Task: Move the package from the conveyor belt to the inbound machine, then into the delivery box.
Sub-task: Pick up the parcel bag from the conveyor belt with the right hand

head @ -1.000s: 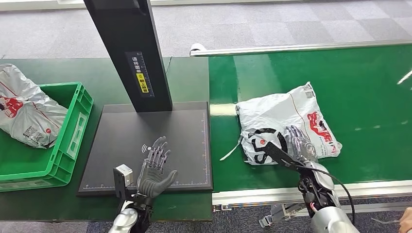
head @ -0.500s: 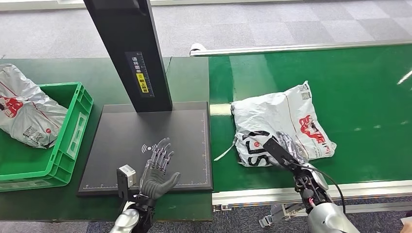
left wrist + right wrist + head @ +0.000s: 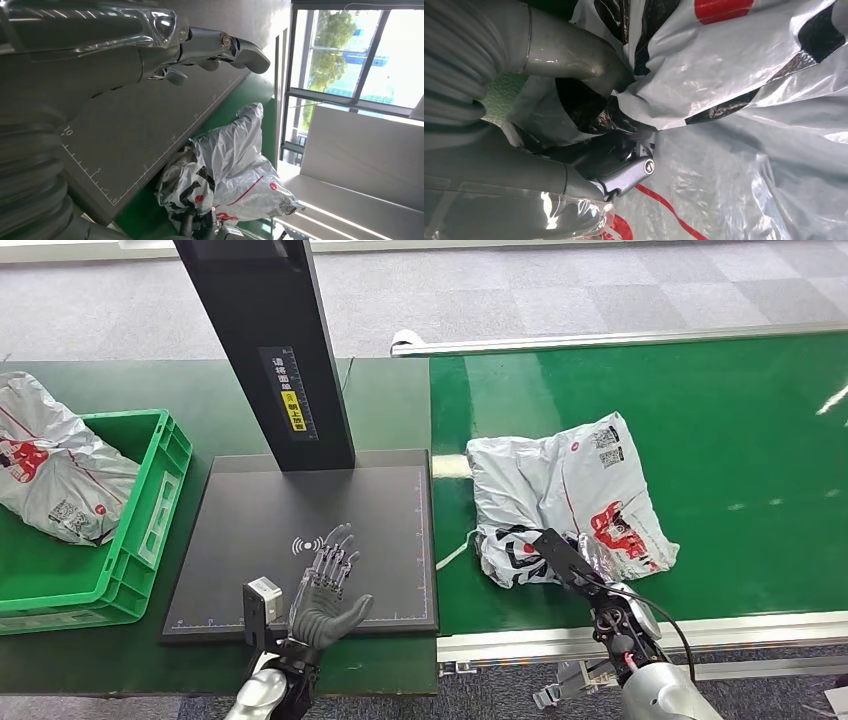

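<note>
1. We see the package (image 3: 560, 490), a crumpled grey plastic mailer with red and black print, lying on the green conveyor belt (image 3: 740, 420), near the belt's left edge and toward its near edge.
2. Our right hand (image 3: 590, 562) sits on the package's near end, at the part printed in black. In the right wrist view, its thumb and fingers (image 3: 624, 175) are closed on a bunched fold of the plastic, so the hand is grasping the package.
3. Most of the package lies beyond the right hand, spreading toward the belt's far side.
4. The inbound machine (image 3: 300, 530), a flat dark platform with a black upright post, stands just left of the belt's left edge.
5. Our left hand (image 3: 325, 595) hovers over the platform's near edge, palm down, fingers spread, grasping nothing.
6. The delivery box (image 3: 140, 530), a green crate, stands at the worktop's left edge, beside the platform. Another grey bag (image 3: 50, 470) rests inside it.
</note>
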`<state>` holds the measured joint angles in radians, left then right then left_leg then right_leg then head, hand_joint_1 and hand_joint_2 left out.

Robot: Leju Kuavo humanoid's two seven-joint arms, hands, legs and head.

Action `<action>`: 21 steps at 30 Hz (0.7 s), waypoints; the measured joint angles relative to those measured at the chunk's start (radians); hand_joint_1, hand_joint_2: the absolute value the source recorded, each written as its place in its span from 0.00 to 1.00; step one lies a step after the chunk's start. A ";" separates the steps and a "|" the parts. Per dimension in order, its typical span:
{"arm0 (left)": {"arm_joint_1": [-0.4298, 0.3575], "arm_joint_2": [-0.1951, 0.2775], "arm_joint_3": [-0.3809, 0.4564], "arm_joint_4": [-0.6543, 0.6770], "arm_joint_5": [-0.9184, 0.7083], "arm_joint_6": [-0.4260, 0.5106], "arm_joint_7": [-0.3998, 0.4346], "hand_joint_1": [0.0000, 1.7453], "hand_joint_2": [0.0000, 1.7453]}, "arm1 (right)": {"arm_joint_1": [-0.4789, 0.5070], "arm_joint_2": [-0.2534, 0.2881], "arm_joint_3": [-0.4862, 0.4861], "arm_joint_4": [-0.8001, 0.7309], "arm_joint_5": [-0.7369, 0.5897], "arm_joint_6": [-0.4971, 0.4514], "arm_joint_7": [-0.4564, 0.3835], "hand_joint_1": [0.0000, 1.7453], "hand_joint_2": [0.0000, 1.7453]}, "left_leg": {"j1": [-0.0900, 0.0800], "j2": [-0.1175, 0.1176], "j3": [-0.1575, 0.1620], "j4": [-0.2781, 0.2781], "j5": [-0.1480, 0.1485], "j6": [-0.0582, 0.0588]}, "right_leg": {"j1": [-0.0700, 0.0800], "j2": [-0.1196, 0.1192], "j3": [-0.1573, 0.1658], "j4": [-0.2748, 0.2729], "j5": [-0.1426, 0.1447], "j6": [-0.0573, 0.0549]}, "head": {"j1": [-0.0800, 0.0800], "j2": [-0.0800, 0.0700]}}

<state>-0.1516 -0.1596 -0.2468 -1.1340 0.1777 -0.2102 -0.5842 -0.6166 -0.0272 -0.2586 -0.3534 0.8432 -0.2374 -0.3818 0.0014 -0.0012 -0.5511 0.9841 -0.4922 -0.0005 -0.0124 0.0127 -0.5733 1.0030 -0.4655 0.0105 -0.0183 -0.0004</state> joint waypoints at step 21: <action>-0.001 0.014 0.061 -0.115 -0.067 0.022 -0.019 0.00 1.00 | 0.284 0.056 0.063 -0.674 -0.231 0.041 -0.055 1.00 1.00 | 0.000 -0.004 -0.003 0.000 0.000 0.000 | 0.000 -0.002 -0.002 0.000 0.000 0.000 | 0.000 0.000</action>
<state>-0.1522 -0.1458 -0.1856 -1.2489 0.1107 -0.1886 -0.6035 -0.3327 0.0291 -0.1956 -1.0278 0.6124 -0.1967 -0.4368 0.0016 -0.0053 -0.5543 0.9839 -0.4923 -0.0006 -0.0123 0.0104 -0.5754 1.0031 -0.4659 0.0104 -0.0183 -0.0004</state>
